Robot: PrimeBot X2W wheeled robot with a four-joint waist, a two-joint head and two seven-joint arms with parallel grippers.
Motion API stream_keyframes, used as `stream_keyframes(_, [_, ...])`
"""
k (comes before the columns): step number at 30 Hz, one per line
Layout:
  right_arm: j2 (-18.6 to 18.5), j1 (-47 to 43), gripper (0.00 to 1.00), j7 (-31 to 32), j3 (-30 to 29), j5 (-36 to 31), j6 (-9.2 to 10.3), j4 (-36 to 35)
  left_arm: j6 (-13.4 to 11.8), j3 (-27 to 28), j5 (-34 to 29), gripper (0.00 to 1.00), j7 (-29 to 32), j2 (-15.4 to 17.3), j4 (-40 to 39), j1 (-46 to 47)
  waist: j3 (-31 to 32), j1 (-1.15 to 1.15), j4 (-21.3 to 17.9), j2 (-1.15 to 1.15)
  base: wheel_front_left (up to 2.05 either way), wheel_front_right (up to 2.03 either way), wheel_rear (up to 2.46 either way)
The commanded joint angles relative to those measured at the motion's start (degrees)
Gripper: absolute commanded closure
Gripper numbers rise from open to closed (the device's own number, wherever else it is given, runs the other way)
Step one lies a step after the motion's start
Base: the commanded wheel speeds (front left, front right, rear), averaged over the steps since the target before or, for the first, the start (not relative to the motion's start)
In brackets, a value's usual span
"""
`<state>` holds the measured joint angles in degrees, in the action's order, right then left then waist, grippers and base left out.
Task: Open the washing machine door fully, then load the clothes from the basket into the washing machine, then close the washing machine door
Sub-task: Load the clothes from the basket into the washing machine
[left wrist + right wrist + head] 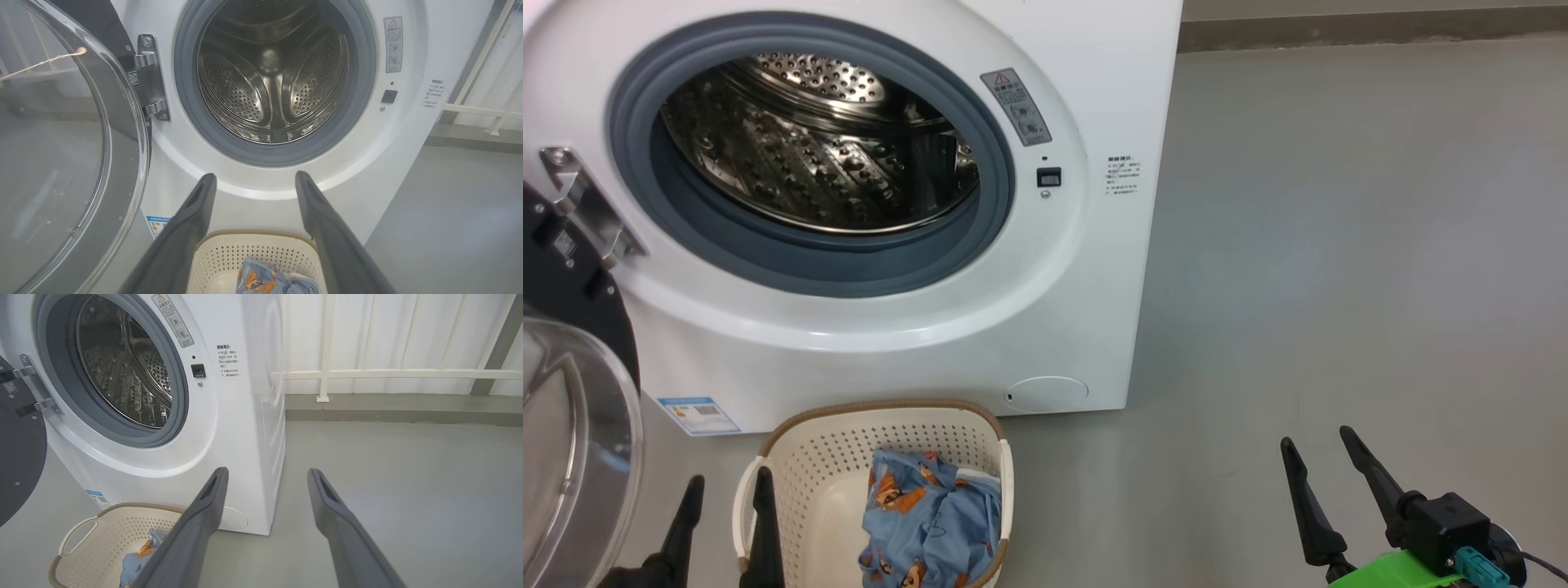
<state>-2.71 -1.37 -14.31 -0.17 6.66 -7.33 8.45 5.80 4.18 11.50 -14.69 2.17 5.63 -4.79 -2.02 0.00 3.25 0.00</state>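
Two end effectors hang spread wide and empty: the left end effector (727,482) by the left handle of the small cream-white perforated plastic basket (882,407), the right end effector (1316,441) well apart over the grey floor (1339,245). The large round glossy black door (572,286) with its clear glass bowl stands swung out at the left of the big white front-loading washing machine (890,327), whose perforated steel drum (817,147) looks empty. The soft light blue bear-printed clothes (931,514) lie crumpled in the basket's right half, just before the machine. They will likely handle as light, limp and apt to trail, so a pinch on a bunched fold near the heap's middle should gather most of it; an edge grip risks the rest snagging on the basket's brown rim or the grey rubber gasket (809,261).
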Motion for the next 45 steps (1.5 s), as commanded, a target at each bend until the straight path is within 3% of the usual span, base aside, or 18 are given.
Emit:
stream_keyframes(1, [-0.17, 1.63, 0.00, -0.69, 1.46, 0.23, -0.16, -1.10, -0.39, 2.08, 0.22, 0.00, -0.31, 0.71, -1.23, 2.39, -0.16, 0.00, 0.10, 0.00, 0.78, -0.78, 0.00])
stream_keyframes(30, [-0.17, 1.85, 0.00, -0.69, 1.78, 0.84, -0.16, -0.02, 0.57, -0.70, 0.69, 0.00, -0.31, 0.71, 0.39, 1.95, 0.17, 0.00, 0.23, 0.00, 0.06, -0.06, 0.00])
stream_keyframes(45, [-0.17, 4.07, 0.00, -0.69, 2.03, 1.00, -0.16, -0.19, 1.40, -3.85, 1.95, 0.00, -0.31, 0.71, 2.90, 5.41, -7.17, 0.00, -1.04, 0.00, 0.00, 0.00, 0.00])
